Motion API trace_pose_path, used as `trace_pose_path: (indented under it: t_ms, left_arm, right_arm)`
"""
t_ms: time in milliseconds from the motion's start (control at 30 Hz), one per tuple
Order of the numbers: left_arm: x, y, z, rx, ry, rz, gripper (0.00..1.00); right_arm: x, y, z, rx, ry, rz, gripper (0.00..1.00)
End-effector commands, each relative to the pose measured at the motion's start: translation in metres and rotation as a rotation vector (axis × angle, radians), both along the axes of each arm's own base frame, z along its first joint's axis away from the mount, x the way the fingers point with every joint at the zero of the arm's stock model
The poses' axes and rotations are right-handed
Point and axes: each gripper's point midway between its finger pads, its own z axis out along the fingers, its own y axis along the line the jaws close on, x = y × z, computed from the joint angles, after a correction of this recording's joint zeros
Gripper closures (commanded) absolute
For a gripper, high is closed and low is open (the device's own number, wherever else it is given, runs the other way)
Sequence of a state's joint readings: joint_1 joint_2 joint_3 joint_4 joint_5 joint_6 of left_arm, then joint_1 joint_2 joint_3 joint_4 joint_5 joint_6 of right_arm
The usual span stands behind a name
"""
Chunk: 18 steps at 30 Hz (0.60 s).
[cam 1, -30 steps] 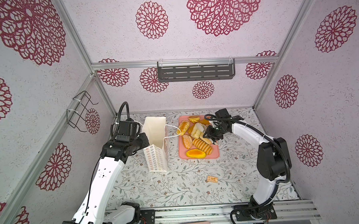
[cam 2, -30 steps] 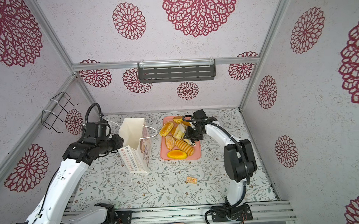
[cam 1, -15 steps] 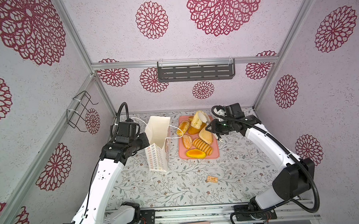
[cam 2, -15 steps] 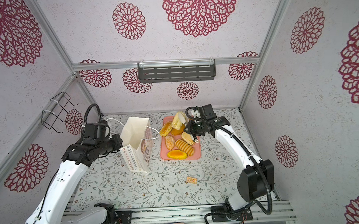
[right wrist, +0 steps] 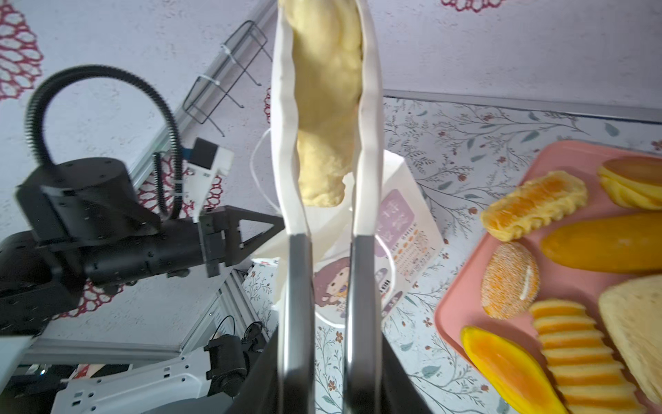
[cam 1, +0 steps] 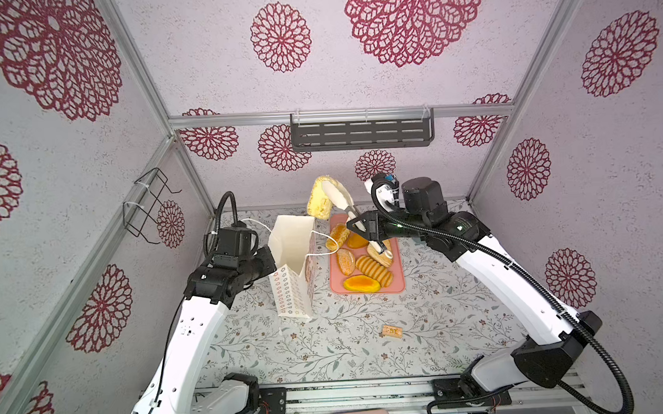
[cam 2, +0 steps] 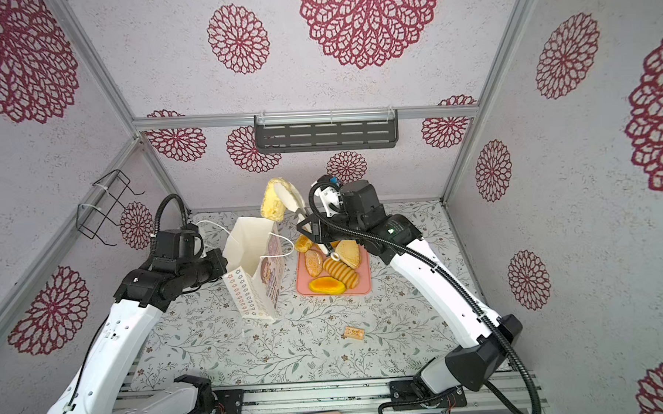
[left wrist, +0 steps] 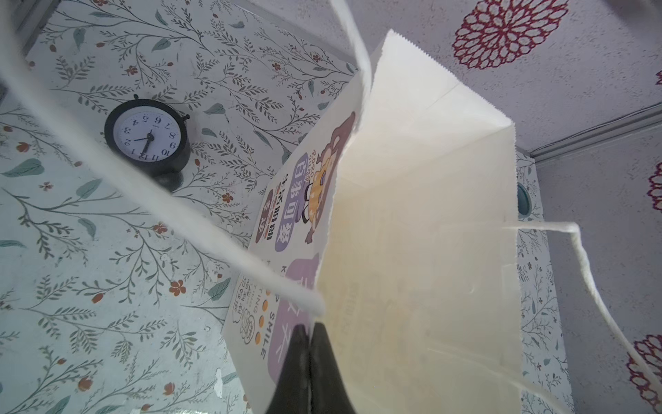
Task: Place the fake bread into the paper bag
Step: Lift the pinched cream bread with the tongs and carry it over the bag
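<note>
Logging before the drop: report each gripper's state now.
Left gripper: closed, pinching the paper bag rim.
Right gripper: closed on tongs, which clamp a pale yellow fake bread.

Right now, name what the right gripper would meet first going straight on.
Past the tongs and bread the right gripper holds, probably the paper bag.

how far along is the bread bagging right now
Not done: no bread shows inside the paper bag yet. In hand: the left gripper pinches the bag's rim; the right gripper squeezes tongs holding a pale bread raised near its mouth. Left: drop it in, then move the pastries on the pink tray.
</note>
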State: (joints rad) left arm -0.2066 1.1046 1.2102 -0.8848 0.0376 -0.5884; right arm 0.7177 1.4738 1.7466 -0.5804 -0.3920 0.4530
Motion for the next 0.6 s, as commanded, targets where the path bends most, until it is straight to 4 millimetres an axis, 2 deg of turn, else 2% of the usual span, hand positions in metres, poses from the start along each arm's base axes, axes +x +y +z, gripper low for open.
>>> trace_pose_path:
  t_ms: [0, 300, 567]
  left_arm:
    - [0.001, 0.001, 0.007, -0.013, -0.034, 0.003, 1.00]
    - [-0.001, 0.002, 0.006, -0.013, -0.038, 0.009, 1.00]
    - [0.000, 0.002, 0.007, -0.015, -0.042, 0.009, 1.00]
  right_arm:
    - [-0.007, 0.015, 0.028, 0.013, -0.116, 0.026, 0.67]
    - [-0.002, 0.040, -0.005, -0.128, -0.099, 0.015, 0.69]
    - [0.003, 0.047, -0.033, -0.200, -0.064, 0.014, 0.69]
